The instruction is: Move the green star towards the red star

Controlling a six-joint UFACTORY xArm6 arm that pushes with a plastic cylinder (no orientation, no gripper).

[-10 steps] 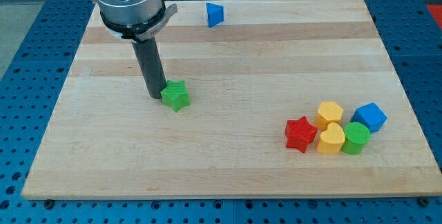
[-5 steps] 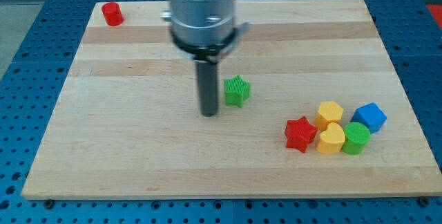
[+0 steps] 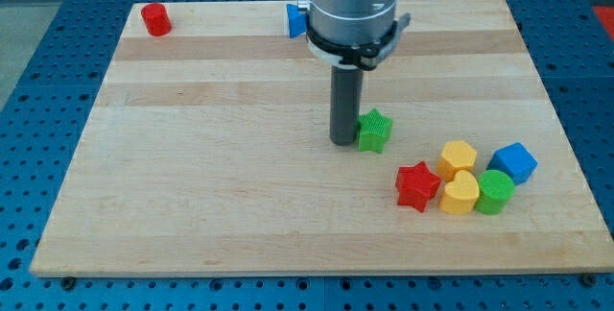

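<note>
Right now, on the counter:

Counter (image 3: 192, 205): pale wooden board with long grain bands, lying on a blue perforated surface that shows along every edge.

My tip (image 3: 343, 142): lower end of the dark rod, down on the wood a little right of the board's middle. It sits on the view's left side of the green star, touching it or just short of touching; which of the two I cannot tell.

Hand: the arm carries none, only the straight rod under a grey cylindrical housing, so nothing is clenched or grasped.

Green star (image 3: 374, 131): just to the view's right of my tip, flat on the wood. It lies up and to the view's left of the red star, near it but clearly apart, with bare wood between them.

Red star (image 3: 417, 185): at the view's left end of a cluster near the board's lower right.

Yellow blocks: one (image 3: 459, 158), faceted, up and to the right of the red star; another (image 3: 460, 194), rounded and perhaps heart-shaped, just right of the red star and seemingly touching it.

Green cylinder (image 3: 495, 192): right beside the lower yellow block.

Blue cube (image 3: 515, 162): at the view's right end of the cluster, above the green cylinder.

Red cylinder (image 3: 154, 18): alone near the board's top left corner.

Blue block (image 3: 295, 19): at the board's top edge, partly hidden behind the arm housing; its shape is unclear.
</note>
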